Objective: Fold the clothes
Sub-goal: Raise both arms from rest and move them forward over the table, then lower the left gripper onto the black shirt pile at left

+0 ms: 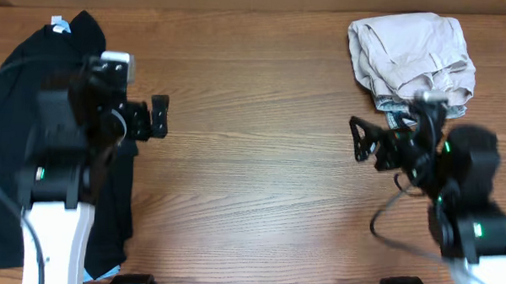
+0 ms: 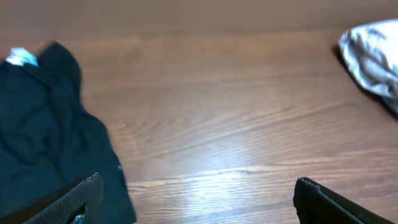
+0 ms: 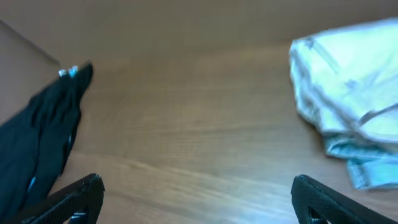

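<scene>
Clothes sit in two heaps on my wooden table [image 1: 251,184]. Nearest me, on the left, the black garments [image 1: 13,125] sprawl from the near edge back toward the far one, partly under the left arm [image 1: 58,177]. A small light blue tag [image 1: 60,24] shows at their far tip. The left gripper [image 1: 160,116] hangs just beside the black heap's right edge, over bare wood, its jaws spread wide with nothing between them. Across the table the right gripper [image 1: 358,140] is likewise spread wide and empty, pointing toward the middle. Farther back on the right, the folded beige piece [image 1: 412,55] lies just beyond that gripper. A pale blue strip [image 1: 393,105] pokes out from under its near edge. It may be denim, but my wrist view is too blurred to be sure.
</scene>
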`<state>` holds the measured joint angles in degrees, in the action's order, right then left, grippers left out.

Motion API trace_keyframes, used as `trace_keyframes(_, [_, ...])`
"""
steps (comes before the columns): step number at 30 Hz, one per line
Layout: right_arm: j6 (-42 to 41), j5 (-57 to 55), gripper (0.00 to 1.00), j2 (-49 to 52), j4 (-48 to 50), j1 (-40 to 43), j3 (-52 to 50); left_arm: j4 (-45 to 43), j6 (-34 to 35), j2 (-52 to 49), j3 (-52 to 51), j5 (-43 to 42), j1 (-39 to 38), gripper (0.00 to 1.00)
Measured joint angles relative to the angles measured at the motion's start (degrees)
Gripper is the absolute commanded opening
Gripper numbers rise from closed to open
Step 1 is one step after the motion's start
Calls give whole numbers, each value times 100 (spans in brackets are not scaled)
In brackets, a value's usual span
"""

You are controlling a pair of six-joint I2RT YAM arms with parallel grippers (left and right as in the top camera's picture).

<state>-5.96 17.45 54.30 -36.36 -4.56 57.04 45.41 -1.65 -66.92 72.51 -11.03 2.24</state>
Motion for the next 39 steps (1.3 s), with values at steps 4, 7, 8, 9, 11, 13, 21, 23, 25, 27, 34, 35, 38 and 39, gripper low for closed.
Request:
trace_keyframes(4, [0,247,100,839,48,2,162,55,-4,-612,17,33,0,100])
trace_keyframes(7, [-2,614,100,1403,125,2,168,107,4,-1010,20,31,0,100])
trace_keyframes(8, [0,748,100,1563,122,2,168,149,24,-1119,20,28,0,100])
trace_keyframes(9, [-9,883,100,1711,120,0,168,192,35,-1213,20,20,0,100])
trace_keyframes(11, [-4,1172,100,1998,125,0,168,225,66,-1412,20,-17,0,100])
trace_keyframes(13, [-7,1344,100,2194,188,2,168,214,70,-1552,20,-35,0,100])
trace_keyframes(21, [-11,1611,91,3025,396,-2,170,168,-13,-2197,24,610,0,100])
trace_keyframes(23, [-9,1628,89,3169,411,-2,170,133,-24,-2343,24,911,0,100])
trace_keyframes(25, [-17,1631,86,3265,420,-4,170,66,-26,-2516,28,1165,15,98])
trace_keyframes(27, [-24,1635,83,3287,428,-4,170,-42,-26,-2708,28,1346,52,93])
trace_keyframes(34, [-28,1670,78,3287,470,-4,173,-92,-46,-3543,31,1661,243,68])
trace_keyframes(35, [-28,1672,78,3287,463,-4,173,-50,-15,-3644,31,1718,264,66])
trace_keyframes(38, [-28,1674,78,3287,468,-2,173,48,170,-3875,31,1941,304,63])
trace_keyframes(39, [-26,1676,78,3287,468,-4,173,59,221,-3917,31,2002,313,64])
